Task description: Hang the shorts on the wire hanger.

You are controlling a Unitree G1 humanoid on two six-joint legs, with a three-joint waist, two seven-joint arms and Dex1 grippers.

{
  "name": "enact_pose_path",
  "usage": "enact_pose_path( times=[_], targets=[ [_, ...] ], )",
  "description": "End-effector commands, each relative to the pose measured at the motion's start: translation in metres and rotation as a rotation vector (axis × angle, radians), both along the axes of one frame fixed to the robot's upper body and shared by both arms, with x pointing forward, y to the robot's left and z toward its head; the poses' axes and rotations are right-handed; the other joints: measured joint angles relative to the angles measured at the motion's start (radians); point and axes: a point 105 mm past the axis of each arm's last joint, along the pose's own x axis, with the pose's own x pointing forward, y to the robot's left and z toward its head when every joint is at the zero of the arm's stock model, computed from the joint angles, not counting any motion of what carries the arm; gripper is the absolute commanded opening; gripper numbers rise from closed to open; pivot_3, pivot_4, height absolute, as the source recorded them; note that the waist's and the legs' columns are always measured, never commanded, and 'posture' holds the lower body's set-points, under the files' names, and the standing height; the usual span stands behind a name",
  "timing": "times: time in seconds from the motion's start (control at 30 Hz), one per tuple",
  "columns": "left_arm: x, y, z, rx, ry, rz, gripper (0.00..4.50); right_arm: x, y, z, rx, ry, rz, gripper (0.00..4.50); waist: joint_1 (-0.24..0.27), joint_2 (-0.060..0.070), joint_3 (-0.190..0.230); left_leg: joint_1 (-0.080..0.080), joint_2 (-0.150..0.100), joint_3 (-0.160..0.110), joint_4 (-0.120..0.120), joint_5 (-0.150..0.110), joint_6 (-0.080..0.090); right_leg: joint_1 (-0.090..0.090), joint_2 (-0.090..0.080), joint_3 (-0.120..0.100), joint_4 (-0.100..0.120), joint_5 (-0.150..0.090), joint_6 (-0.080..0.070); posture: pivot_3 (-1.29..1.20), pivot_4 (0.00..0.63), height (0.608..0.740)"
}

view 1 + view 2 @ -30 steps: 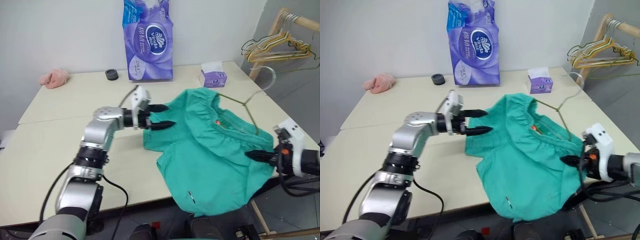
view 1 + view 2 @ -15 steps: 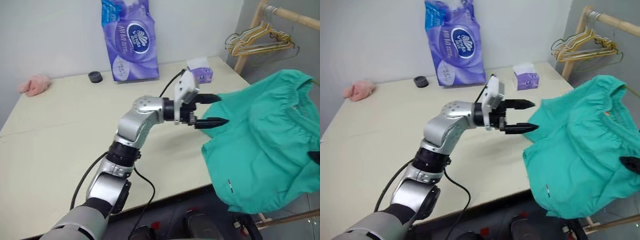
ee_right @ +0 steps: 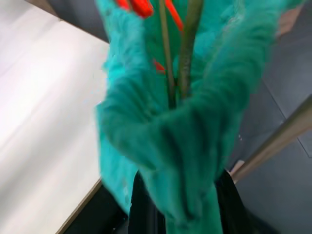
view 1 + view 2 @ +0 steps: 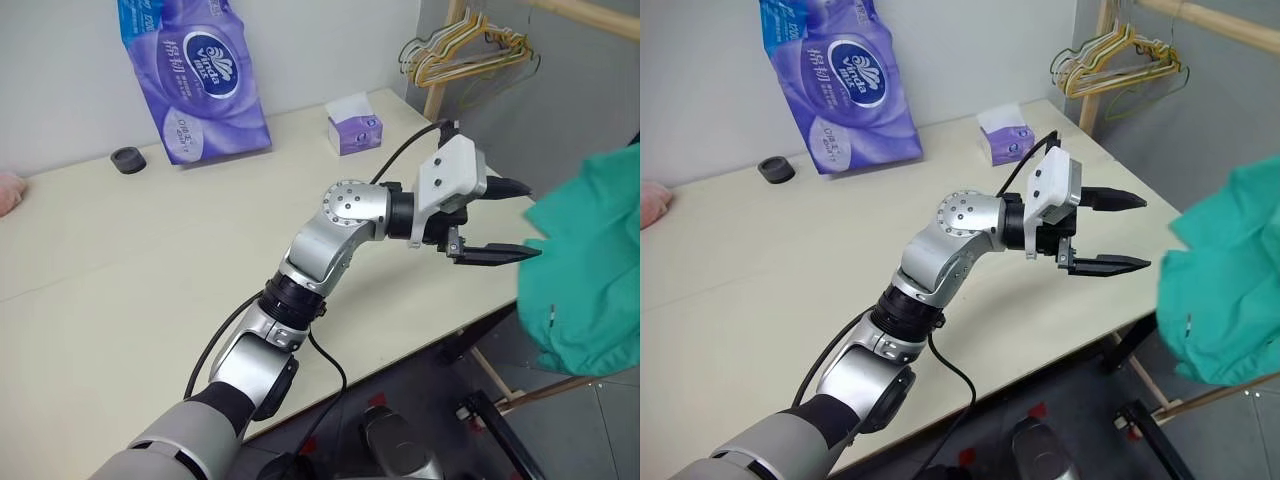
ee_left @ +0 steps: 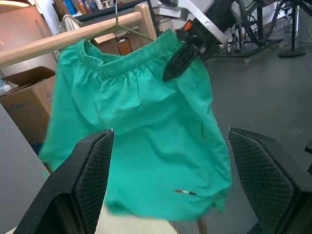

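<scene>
My right claw (image 5: 183, 53) pinches shorts (image 5: 146, 122) plus wire hanger (image 3: 187, 48), left claw (image 4: 495, 222) spread empty; a swing could slide fabric off.

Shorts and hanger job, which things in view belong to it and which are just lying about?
Part of the job:
shorts
wire hanger
right gripper, shut on the shorts
left gripper, open

Just lying about:
purple tissue pack
tissue box
black ring
spare hangers

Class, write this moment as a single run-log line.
left gripper: open, empty, level over table edge | right gripper: shut on shorts | shorts: lifted off table, hanging beside it | wire hanger: inside waistband
</scene>
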Motion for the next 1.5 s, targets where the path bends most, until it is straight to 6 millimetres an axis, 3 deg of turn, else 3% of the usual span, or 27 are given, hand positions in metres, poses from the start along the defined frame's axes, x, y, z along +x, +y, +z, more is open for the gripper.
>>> enact_pose_path(
  times=[0.03,0.23,0.43,0.63,0.87,1.1,1.33,1.5],
  targets=[
    [-0.007,-0.004,0.016,-0.041,-0.051,-0.012,3.95,0.011,-0.017,0.012,0.030,-0.011,-0.036,0.00,0.001,0.001,0.006,0.001,0.000,0.001,0.000,0.000,0.000,0.000,0.000,0.001,0.000,0.000,0.000,-0.48,0.216,0.740],
    [-0.011,-0.008,0.016,-0.043,-0.084,-0.018,3.95,0.019,-0.039,-0.007,0.037,0.107,-0.048,0.00,0.012,-0.001,0.025,0.002,0.000,0.001,-0.002,0.000,0.000,0.000,0.000,0.002,0.000,0.000,0.001,-0.45,0.232,0.740],
    [-0.017,-0.015,0.018,-0.055,-0.074,-0.034,3.95,0.014,-0.040,-0.030,0.061,0.216,0.004,0.00,0.020,0.002,0.035,0.001,0.000,0.002,-0.002,-0.001,0.001,-0.001,-0.001,0.002,0.001,-0.001,0.004,-0.44,0.238,0.740],
    [-0.025,-0.020,0.018,-0.060,-0.055,-0.085,3.95,0.011,-0.043,-0.030,0.010,0.227,0.018,0.00,0.027,0.002,0.036,0.001,0.000,0.001,-0.002,-0.001,0.001,-0.001,-0.001,0.002,0.001,-0.001,0.004,-0.45,0.233,0.740],
    [-0.025,-0.024,0.019,-0.058,-0.076,-0.094,3.97,0.002,-0.038,-0.021,-0.022,0.213,0.018,2.10,0.028,0.002,0.036,0.001,0.000,0.001,-0.002,-0.001,0.000,-0.001,-0.001,0.003,0.001,-0.001,0.005,-0.46,0.224,0.740],
    [-0.026,-0.028,0.021,-0.064,-0.088,-0.105,3.97,-0.014,-0.036,0.006,-0.131,0.144,-0.022,4.48,0.027,0.003,0.036,0.001,0.000,0.003,-0.002,-0.001,0.001,-0.001,-0.001,0.007,0.001,-0.001,0.006,-0.47,0.220,0.740],
    [-0.027,-0.032,0.022,-0.070,-0.096,-0.123,3.97,-0.036,-0.034,0.038,-0.322,0.080,-0.108,4.48,0.010,0.003,0.036,0.001,-0.001,0.005,-0.003,-0.001,0.001,-0.002,-0.001,0.010,0.001,-0.001,0.007,-0.51,0.204,0.740],
    [-0.026,-0.033,0.021,-0.069,-0.104,-0.131,3.97,-0.030,-0.013,0.061,-0.473,0.029,-0.082,4.48,-0.013,0.003,0.036,0.001,-0.001,0.006,-0.003,-0.002,0.001,-0.003,-0.001,0.011,0.001,-0.001,0.007,-0.53,0.195,0.740]
  ],
)
